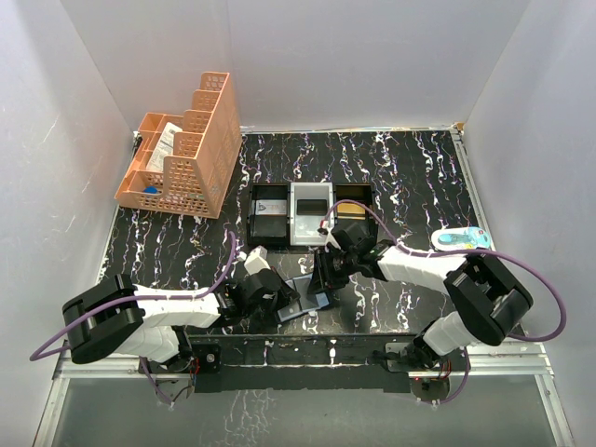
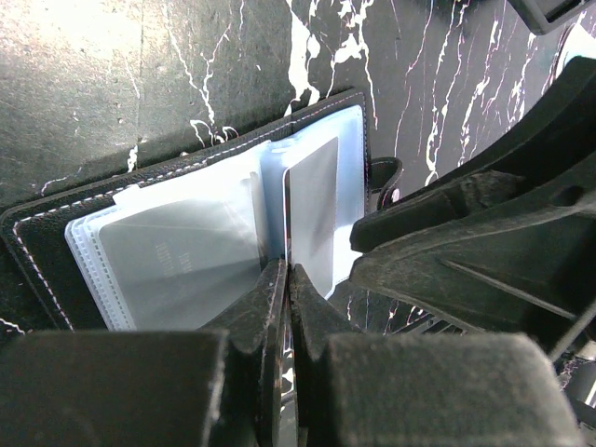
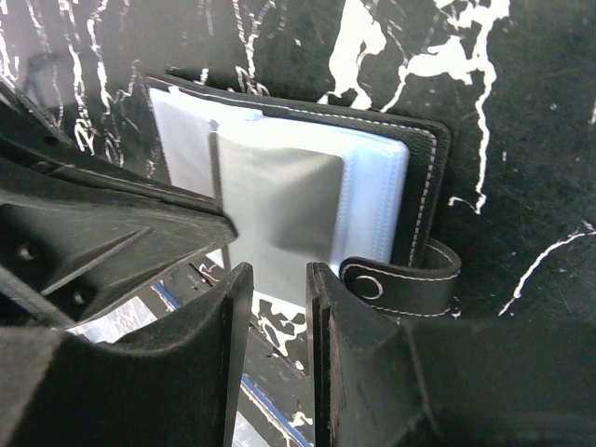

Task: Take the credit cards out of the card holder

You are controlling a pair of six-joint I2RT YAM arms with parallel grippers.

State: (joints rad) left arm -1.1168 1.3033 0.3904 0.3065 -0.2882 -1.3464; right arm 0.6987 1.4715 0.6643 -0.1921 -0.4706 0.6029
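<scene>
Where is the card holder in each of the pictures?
Top external: the card holder is low in the centre, small, near the front edge.
Left wrist: the card holder is middle-left, lying open.
Right wrist: the card holder is upper middle, open.
Shared landmark: the black table with white veins under it.

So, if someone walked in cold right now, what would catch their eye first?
Both grippers crowd the open card holder at the near centre of the table: the left gripper pinches a lifted clear sleeve, the right gripper stands open at its edge. After that, the orange basket in the far left corner.
</scene>
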